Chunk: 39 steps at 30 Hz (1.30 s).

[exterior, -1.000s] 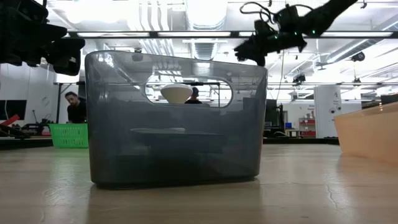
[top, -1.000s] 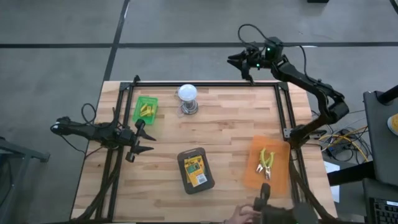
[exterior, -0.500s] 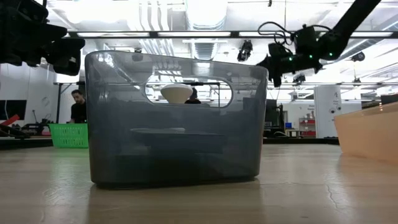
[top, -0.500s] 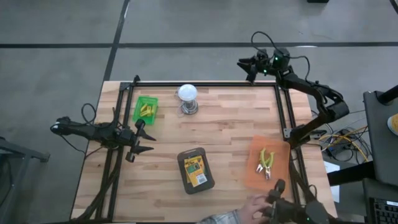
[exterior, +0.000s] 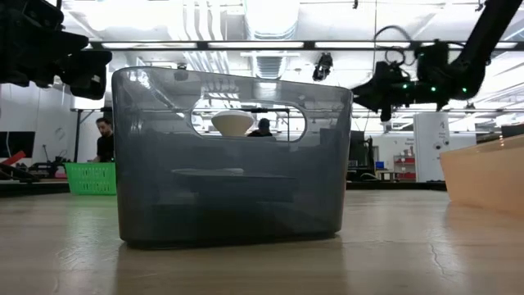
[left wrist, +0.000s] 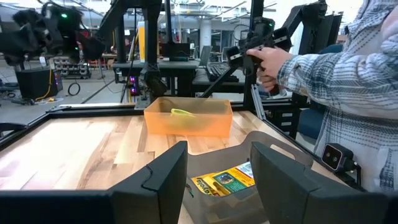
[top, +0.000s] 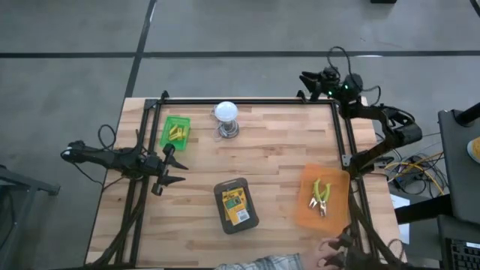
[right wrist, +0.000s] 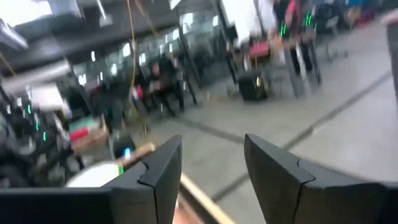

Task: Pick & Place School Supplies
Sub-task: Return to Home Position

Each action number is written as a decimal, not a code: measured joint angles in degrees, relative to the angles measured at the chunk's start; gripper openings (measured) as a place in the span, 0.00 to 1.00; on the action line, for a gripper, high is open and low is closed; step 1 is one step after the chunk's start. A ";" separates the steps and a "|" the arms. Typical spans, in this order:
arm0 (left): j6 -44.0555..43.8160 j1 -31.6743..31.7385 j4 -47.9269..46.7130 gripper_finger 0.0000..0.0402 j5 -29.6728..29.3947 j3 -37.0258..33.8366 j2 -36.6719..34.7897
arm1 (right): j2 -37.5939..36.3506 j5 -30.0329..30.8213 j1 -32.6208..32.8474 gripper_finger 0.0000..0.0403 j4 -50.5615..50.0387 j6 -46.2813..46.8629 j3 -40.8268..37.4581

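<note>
Both grippers are spread with nothing between their fingers. We see the left gripper (top: 180, 172) hovering at the left side of the desk (top: 277, 157), just beside the green bin (top: 166, 139) that holds the small yellow pieces (top: 177, 133). The right gripper (top: 306, 81) hangs high over the far right corner. Yellow crayon boxes lie in the black bin (top: 218, 196); the green punchers lie in the orange bin (top: 304, 214)

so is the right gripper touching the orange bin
Apart. The high view shows the right gripper open over the table's far right corner, with bare wood between it and the orange bin.
</note>
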 joint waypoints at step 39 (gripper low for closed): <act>-0.01 -0.02 0.01 0.45 0.01 0.01 0.00 | -6.43 16.79 26.28 0.44 30.89 14.26 -29.39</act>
